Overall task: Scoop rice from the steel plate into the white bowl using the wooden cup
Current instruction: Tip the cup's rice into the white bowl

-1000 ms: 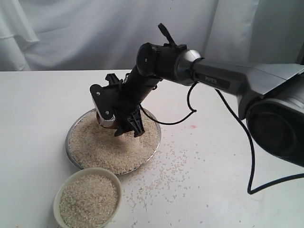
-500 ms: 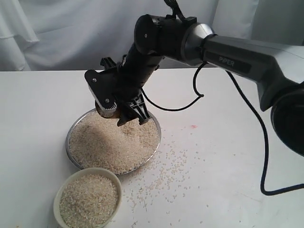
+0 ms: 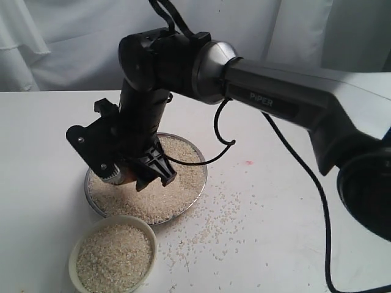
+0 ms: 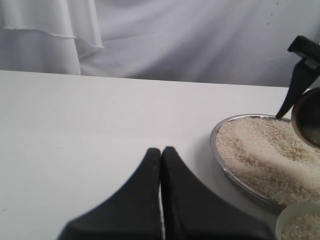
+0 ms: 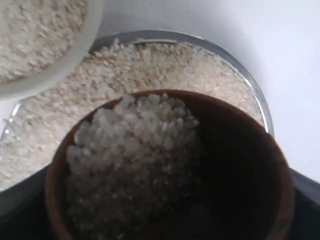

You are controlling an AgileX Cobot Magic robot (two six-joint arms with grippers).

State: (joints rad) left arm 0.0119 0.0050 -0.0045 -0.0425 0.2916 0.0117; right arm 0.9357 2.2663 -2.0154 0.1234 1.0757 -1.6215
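The steel plate lies on the white table, heaped with rice. Just in front of it stands the white bowl, nearly full of rice. My right gripper reaches across and hangs over the plate's near-left part, shut on the wooden cup. The cup holds rice and sits above the plate rim, close to the bowl. My left gripper is shut on nothing, high over bare table beside the plate; the cup shows at that view's edge.
Loose grains are scattered on the table to the right of the plate and bowl. A black cable hangs from the right arm over the table. White cloth drapes behind the table.
My right gripper has lifted the cup from the far side of the plate and carried it left and nearer, toward the white bowl. The wrist has swung round with it.
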